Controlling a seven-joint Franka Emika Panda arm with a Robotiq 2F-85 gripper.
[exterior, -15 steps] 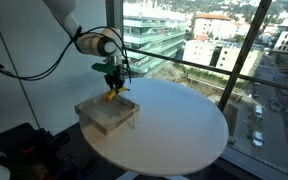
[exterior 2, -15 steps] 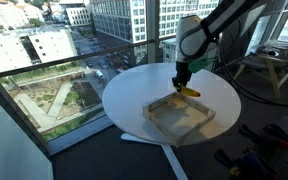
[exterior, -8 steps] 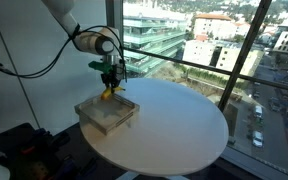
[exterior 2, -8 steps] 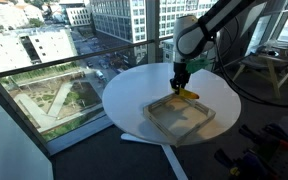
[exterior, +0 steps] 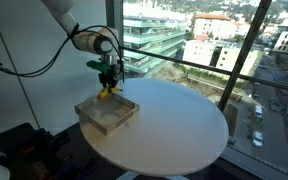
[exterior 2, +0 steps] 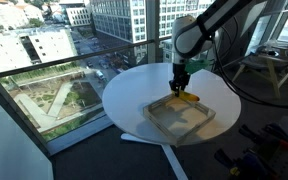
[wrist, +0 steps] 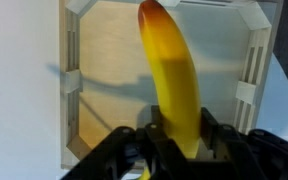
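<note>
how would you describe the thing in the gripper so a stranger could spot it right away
Find the round white table by the windows; a shallow wooden tray sits near its edge. Just over that tray the gripper is shut on a banana, pointing down. It is the only bright yellow, curved thing there.

Arm (exterior: 62,14) reaches in from eleven o'clock, wrist bent straight down, gripper (exterior: 109,84) pointing to six o'clock. In the wrist view, black fingers (wrist: 214,136) at six o'clock are clamped tight on the banana (wrist: 172,70).
</note>
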